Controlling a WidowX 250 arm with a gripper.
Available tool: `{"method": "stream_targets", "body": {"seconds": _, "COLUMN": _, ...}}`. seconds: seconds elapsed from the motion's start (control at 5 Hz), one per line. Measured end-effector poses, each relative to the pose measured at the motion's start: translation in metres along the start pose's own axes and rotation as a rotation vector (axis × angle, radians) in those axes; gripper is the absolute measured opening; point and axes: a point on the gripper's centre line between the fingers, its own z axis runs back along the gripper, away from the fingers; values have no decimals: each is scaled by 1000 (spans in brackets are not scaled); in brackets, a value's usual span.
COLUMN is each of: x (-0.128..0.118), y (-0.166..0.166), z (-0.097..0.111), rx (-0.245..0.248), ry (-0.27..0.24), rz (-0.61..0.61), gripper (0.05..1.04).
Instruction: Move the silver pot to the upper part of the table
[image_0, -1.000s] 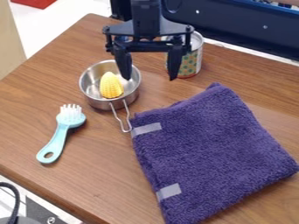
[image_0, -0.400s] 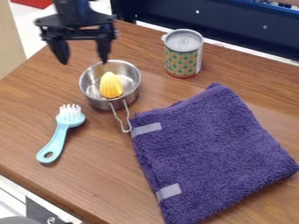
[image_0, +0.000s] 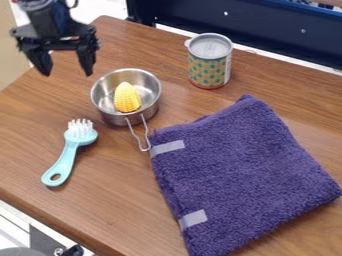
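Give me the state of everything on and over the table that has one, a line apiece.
Gripper: open, holding nothing, over the table's upper left.
Silver pot: upright, uncovered, corn inside.
Corn: in the pot, rounded tip up.
Can: upright, top end closed.
Brush: lying down, bristles up.
Purple towel: folded, lying flat.
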Motion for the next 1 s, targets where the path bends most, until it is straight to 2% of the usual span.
{"method": "stream_targets", "body": {"seconds": 0.2, "x": 1, "y": 3, "z": -25, "rx": 31, "ry": 25, "rz": 53, "gripper": 999}}
{"method": "stream_targets", "body": {"seconds": 0.4, "x": 1, "y": -2, "z": -34, "rx": -2, "ry": 48, "rz": 56, "gripper": 999}}
{"method": "stream_targets", "body": {"seconds": 0.6, "x": 2, "y": -7, "z": -34, "rx": -39, "ry": 41, "rz": 65, "gripper": 999}}
{"method": "stream_targets", "body": {"seconds": 0.8, "x": 1, "y": -10, "z": -33, "rx": -54, "ry": 49, "rz": 77, "gripper": 999}}
{"method": "stream_targets", "body": {"seconds": 1.0, "x": -4, "y": -13, "z": -43, "rx": -39, "ry": 65, "rz": 73, "gripper": 999}}
